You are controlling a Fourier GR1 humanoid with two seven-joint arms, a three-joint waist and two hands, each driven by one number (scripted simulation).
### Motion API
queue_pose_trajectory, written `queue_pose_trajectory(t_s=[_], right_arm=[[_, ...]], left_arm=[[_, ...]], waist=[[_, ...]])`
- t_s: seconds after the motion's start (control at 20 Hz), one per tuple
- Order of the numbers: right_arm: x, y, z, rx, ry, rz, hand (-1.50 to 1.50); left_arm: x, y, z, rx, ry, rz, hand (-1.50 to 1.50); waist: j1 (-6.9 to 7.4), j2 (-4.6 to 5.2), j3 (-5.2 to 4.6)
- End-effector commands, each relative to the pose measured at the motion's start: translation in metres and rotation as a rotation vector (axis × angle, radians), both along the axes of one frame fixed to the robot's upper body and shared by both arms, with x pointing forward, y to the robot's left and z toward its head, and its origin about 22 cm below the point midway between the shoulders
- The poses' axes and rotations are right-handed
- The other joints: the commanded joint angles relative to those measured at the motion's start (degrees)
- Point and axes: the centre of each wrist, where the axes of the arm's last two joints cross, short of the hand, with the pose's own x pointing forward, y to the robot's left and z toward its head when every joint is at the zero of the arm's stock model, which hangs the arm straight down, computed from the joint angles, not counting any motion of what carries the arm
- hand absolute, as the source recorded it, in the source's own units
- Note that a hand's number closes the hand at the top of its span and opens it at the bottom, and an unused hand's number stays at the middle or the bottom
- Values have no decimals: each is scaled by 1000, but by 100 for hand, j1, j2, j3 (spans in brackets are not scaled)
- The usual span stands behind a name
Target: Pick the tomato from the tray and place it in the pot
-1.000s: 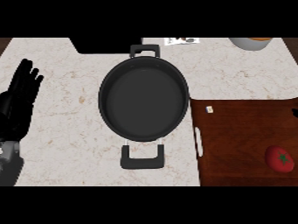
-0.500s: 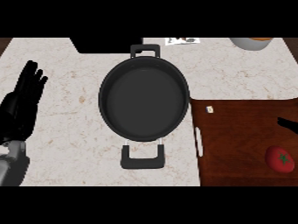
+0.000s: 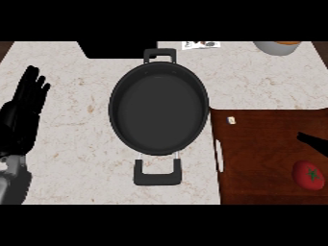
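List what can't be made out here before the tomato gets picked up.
- Right hand: head view, only fingers show; the right edge cuts off the rest.
- Bowl: head view, cut by the top edge, contents unreadable.
- White item behind the pot: too small to identify.
- Small tag on the tray: too small to read.

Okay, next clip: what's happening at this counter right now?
A robot is set to move a tomato from a brown tray into a black pot at the counter's middle. The tomato lies untouched near the tray's lower right. Fingers of the right hand come in from the right edge just above it, not touching it. The left hand rests open at the left, fingers up. Nothing is in the pot yet.
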Motion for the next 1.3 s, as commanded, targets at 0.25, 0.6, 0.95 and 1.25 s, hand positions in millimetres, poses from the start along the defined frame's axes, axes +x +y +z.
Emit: queue_pose_trajectory(t_s=[0.25,0.6,0.95,1.25], right_arm=[[14,5,-44,-37,13,-26,-150],[9,-6,-32,-88,-3,74,150],[11,-2,-59,-61,-44,133,150],[4,0,-75,-91,-60,147,150]], left_arm=[[6,7,-14,2,9,0,0],[0,0,-3,5,0,-9,0],[1,14,-1,6,-6,15,0],[-1,-10,-1,12,-5,0,0]], waist=[[11,10,0],[-3,1,-1],[8,3,0],[7,1,1]])
